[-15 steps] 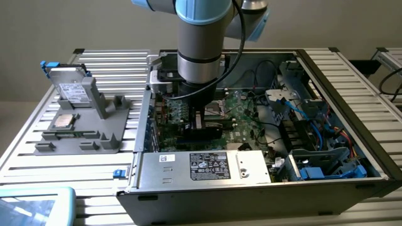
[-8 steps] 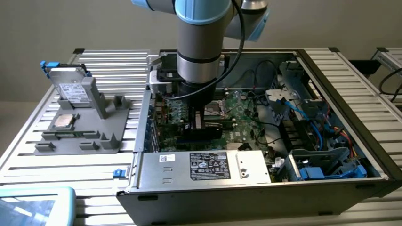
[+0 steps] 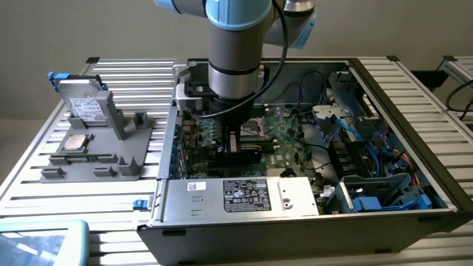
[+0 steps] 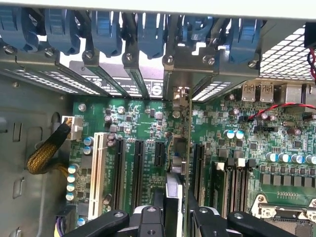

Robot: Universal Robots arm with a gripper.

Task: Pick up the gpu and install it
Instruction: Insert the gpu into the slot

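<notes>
Claw (image 4: pixel 174 217) pinching the gpu (image 4: pixel 186 148) edge-on, card upright over motherboard (image 4: pixel 143 123) slots, inside open computer case (image 3: pixel 414 111).

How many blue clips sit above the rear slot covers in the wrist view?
6 blue clips, side by side in one row; others may be hidden past the picture's edge.

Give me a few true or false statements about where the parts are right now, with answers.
1. The gripper holds the gpu inside the computer case. True.
2. The silver drive lies inside the case. False: it stands on the gray holder outside the case, at the exterior view's left.
3. The CPU chip lies on the gray holder. True.
4. The case is closed. False: it is open, with the motherboard exposed.
</notes>
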